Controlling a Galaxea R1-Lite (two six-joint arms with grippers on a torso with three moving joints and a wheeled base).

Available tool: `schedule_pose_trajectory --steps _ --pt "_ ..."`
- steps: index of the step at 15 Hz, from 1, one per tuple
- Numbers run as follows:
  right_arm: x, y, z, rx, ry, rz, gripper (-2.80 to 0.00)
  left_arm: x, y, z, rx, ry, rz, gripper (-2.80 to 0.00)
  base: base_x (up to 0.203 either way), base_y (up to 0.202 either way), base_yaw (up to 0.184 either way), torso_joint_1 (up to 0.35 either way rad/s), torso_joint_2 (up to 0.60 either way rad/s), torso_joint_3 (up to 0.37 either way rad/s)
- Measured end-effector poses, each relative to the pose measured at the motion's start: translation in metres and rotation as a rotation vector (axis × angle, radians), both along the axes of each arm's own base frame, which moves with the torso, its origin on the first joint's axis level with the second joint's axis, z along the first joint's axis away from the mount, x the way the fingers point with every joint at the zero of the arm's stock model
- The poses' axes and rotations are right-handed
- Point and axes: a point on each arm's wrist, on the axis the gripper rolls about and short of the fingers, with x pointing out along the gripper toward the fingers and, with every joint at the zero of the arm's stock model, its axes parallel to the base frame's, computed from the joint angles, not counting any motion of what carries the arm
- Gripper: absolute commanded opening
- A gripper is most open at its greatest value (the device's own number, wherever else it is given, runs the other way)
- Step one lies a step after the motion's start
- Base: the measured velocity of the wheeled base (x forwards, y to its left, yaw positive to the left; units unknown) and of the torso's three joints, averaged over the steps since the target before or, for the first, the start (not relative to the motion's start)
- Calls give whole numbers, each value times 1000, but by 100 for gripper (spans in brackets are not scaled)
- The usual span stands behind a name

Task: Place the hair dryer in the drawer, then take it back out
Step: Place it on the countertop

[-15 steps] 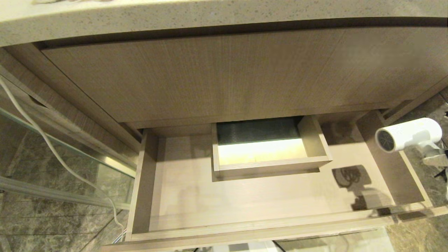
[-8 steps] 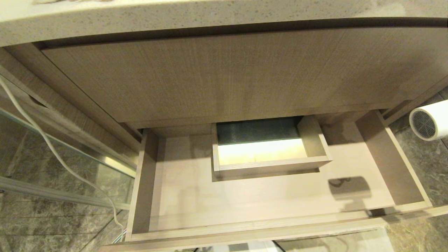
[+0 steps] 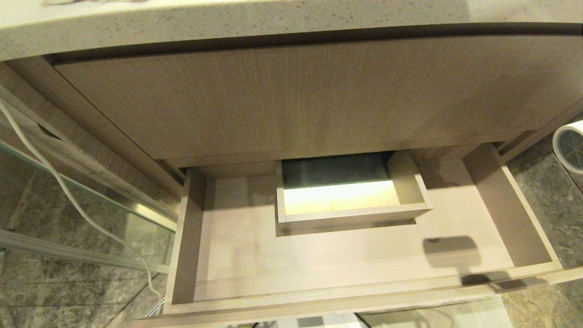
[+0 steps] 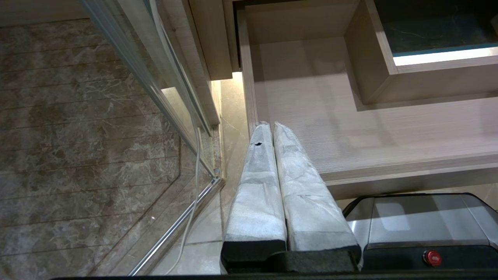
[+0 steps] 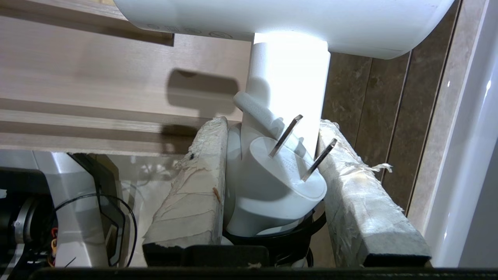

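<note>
The hair dryer (image 5: 288,74) hangs in my right gripper (image 5: 272,155), whose pads clamp its handle with the plug tucked between them. Its barrel lies level, grille (image 3: 573,146) facing the drawer (image 3: 510,214), just outside the drawer's right wall. My left gripper (image 4: 272,132), fingers pressed together and empty, idles beside the drawer's left wall.

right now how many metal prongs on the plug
2: both prongs stick up side by side from the white plug, between the right gripper's fingers, below the hair dryer.
</note>
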Motion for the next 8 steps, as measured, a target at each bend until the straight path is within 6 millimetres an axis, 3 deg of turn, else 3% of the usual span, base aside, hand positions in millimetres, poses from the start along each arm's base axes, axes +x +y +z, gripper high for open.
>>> schedule_pose_trajectory --steps 2,5,8 --pt "-12 7 -2 -2 -4 3 -280 0 0 0 0 1 0 -280 0 0 0 107 -130 -34" --pt "-24 15 -1 -24 -37 2 -280 0 0 0 0 0 0 -280 0 0 0 249 -417 -153" --pt "-29 19 0 -33 -51 1 -280 0 0 0 0 0 0 -280 0 0 0 81 -479 -197"
